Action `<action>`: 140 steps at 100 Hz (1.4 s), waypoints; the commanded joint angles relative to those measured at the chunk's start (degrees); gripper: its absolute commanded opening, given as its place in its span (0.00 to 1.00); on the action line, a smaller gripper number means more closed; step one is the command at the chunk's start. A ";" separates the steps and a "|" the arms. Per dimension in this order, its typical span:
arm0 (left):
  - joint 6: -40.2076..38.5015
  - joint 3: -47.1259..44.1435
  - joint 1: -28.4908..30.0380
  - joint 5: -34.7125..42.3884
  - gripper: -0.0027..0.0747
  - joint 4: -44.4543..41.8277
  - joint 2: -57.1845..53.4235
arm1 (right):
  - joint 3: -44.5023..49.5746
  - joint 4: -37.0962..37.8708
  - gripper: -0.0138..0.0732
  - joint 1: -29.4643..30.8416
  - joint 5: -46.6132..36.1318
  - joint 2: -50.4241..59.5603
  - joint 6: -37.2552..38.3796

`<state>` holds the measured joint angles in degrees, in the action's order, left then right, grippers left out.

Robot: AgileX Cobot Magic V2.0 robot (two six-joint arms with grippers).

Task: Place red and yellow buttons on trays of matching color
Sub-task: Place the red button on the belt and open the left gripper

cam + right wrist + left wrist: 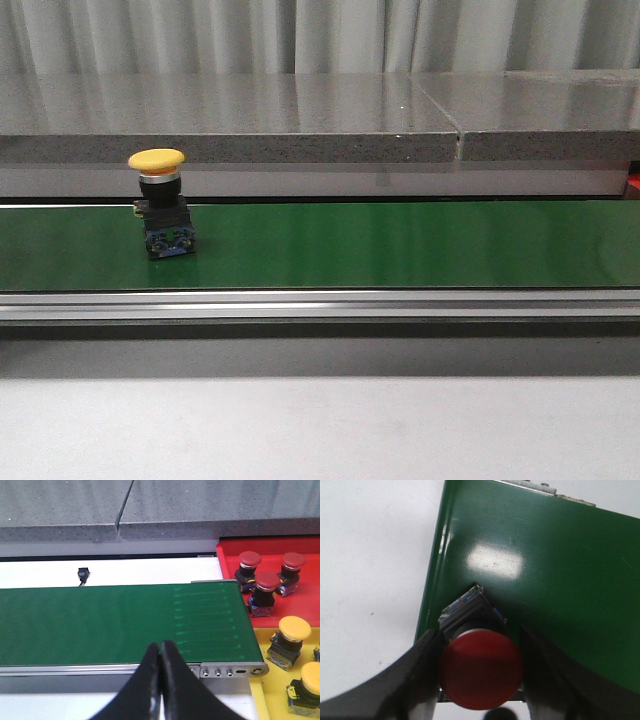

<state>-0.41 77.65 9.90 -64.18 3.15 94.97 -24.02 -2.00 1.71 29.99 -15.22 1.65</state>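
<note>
Belt (400, 245) carries one yellow button (160, 200) upright at its left. Left gripper (480, 677) has its jaws opening around a red button (481, 670) above the belt's edge. Right gripper (160, 655) jaws pressed together, empty, near the belt's right end beside the red tray (227, 555) and yellow tray (260, 690).

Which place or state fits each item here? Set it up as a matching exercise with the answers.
Items:
1. yellow button
2. red button
3. right gripper
4. three red buttons

Places or states:
A. between the left gripper fingers
B. standing on the red tray
C. shut, holding nothing
D. standing alone on the green belt

Pairs: 1-D, 2-A, 3-C, 4-B
</note>
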 commanded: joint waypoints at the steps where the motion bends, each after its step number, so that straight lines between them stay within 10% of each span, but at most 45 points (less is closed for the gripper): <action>1: -0.10 1.36 -0.38 2.53 0.65 1.06 -2.04 | -1.44 0.22 0.08 -0.25 -4.11 -0.50 0.04; 12: -0.10 1.47 -0.38 3.97 0.78 1.65 -2.95 | -1.44 0.22 0.08 -0.25 -4.11 -0.50 0.04; 46: 6.17 1.47 -4.47 8.59 0.74 3.50 -13.82 | -1.44 0.22 0.08 -0.25 -4.11 -0.50 0.04; 75: 12.09 -1.63 -10.00 12.39 0.01 5.17 -26.24 | -1.44 0.22 0.08 -0.25 -4.11 -0.50 0.04; 140: 13.42 -26.24 -17.16 21.98 0.01 2.85 -52.90 | -1.44 0.22 0.08 -0.25 -4.11 -0.50 0.04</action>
<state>13.09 52.32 -6.33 -46.77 5.56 45.43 -24.02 -2.00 1.71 29.99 -15.22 1.65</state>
